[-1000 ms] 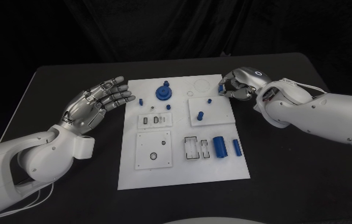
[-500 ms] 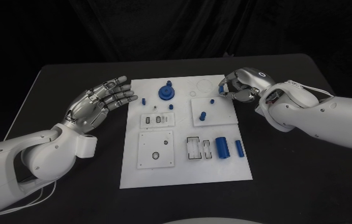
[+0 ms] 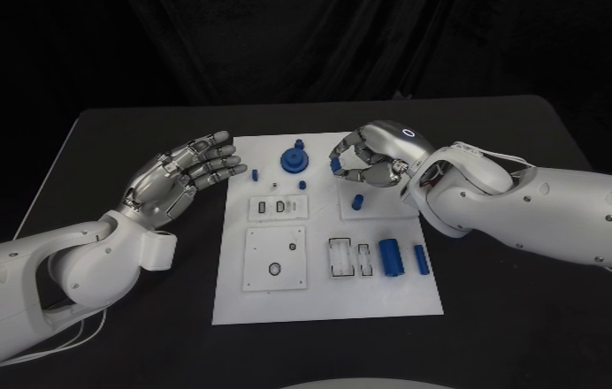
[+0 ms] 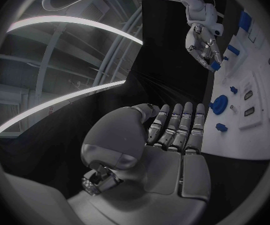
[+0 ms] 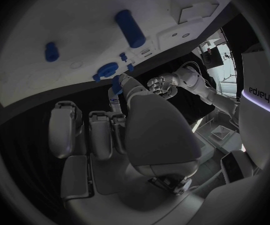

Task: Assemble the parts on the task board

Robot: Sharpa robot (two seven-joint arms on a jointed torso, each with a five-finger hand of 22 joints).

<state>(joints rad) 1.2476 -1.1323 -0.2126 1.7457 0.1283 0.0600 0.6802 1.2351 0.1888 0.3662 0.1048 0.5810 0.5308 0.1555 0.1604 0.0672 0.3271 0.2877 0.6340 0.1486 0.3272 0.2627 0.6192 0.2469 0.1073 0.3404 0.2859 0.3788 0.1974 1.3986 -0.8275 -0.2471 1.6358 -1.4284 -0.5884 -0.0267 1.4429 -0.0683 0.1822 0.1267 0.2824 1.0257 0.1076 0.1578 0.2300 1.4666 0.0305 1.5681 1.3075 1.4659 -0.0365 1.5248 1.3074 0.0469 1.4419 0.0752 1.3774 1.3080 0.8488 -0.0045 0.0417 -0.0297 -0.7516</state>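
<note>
- The white task board lies in the middle of the black table, with small blue parts on it.
- The right hand hangs over the board's far side, pinching a small blue part in its fingertips.
- The left hand floats beside the board, fingers spread, holding nothing.

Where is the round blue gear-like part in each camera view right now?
Head view: blue gear part near the task board's far edge, left of the right hand.
Left wrist view: gear beyond the left hand's fingertips.
Right wrist view: gear past the fingers.
Shared landmark: the board.
</note>
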